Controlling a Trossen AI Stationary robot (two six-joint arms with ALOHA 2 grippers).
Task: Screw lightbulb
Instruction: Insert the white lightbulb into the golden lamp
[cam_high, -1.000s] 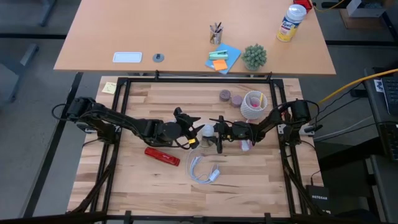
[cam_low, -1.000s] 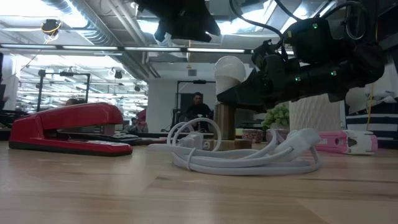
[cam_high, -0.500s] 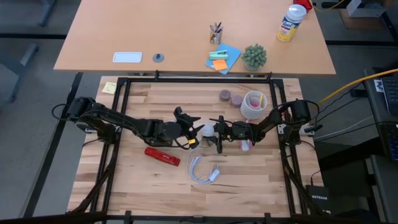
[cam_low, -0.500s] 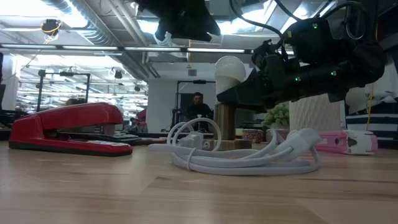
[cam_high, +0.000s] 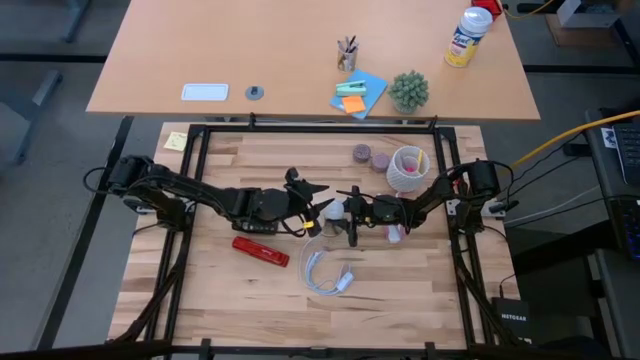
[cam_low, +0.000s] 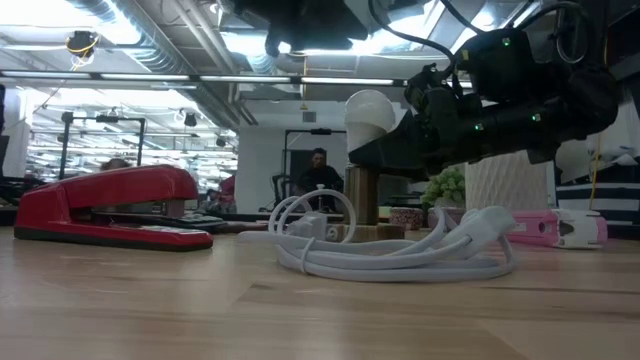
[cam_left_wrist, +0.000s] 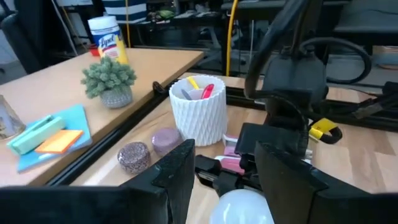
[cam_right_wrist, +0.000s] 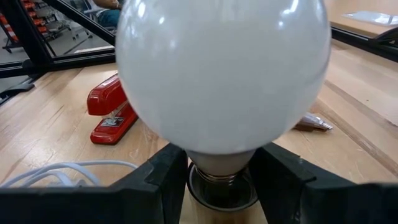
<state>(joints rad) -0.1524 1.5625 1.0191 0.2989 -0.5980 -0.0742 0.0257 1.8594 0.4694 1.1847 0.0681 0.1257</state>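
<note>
Lightbulb (cam_high: 336, 209) stands mid-tabletop (cam_high: 250, 290) in its socket. From the left I see my left end effector (cam_high: 312, 205) spread open above it, gripping nothing; my right end effector (cam_right_wrist: 219, 180) is closed around its neck.

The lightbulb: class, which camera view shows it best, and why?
The right wrist view: the lightbulb fills the picture, its metal end showing between the dark fingers. The low view shows its dome and tapering white body, the left wrist view its top at the picture's edge, the high view a small white spot.
</note>
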